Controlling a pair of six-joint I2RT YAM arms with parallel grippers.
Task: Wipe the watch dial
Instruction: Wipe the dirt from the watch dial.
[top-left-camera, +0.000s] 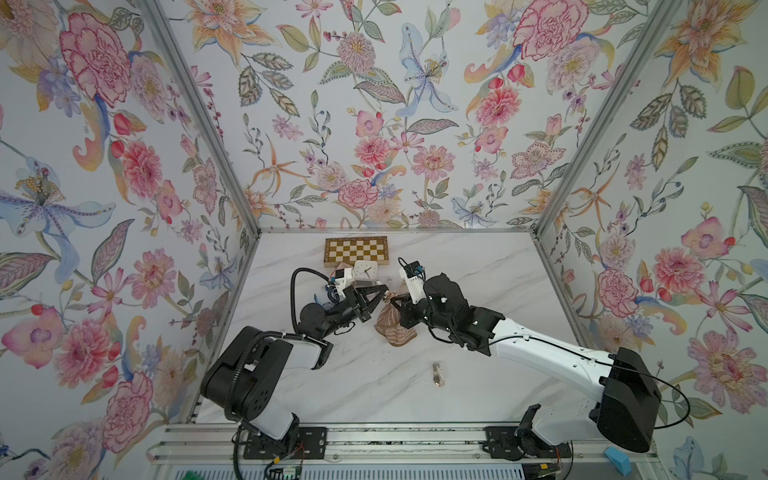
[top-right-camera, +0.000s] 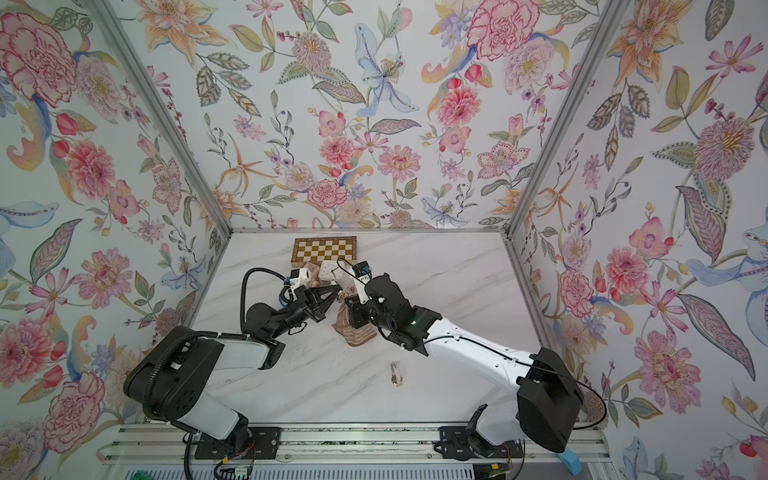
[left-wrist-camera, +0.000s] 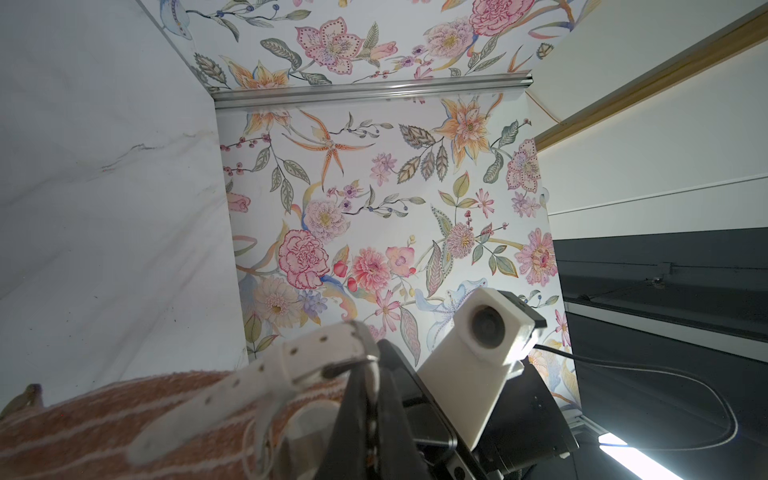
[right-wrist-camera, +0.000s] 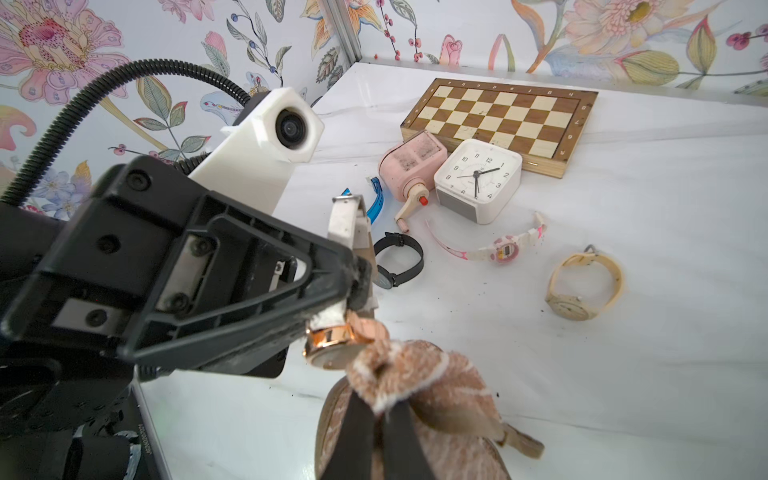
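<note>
My left gripper (top-left-camera: 384, 291) is shut on a watch with a rose-gold case (right-wrist-camera: 332, 345) and a white strap (left-wrist-camera: 257, 374), held above the table. My right gripper (right-wrist-camera: 384, 409) is shut on a bunched brown striped cloth (right-wrist-camera: 415, 374). The top of the cloth touches the watch case beside the pale dial (right-wrist-camera: 328, 358). In both top views the two grippers meet mid-table, with the cloth (top-right-camera: 353, 328) hanging below my right gripper (top-right-camera: 347, 301). The left wrist view shows the left gripper (left-wrist-camera: 372, 374) pinching the strap, with the cloth (left-wrist-camera: 83, 424) behind it.
A chessboard (top-left-camera: 356, 250) lies at the back, with a white alarm clock (right-wrist-camera: 478, 178) and a pink sharpener (right-wrist-camera: 409, 166) in front of it. Several other watches lie nearby: black (right-wrist-camera: 399, 257), pink-white (right-wrist-camera: 498, 249), cream (right-wrist-camera: 582, 286). A small metal piece (top-left-camera: 437, 374) lies nearer the front.
</note>
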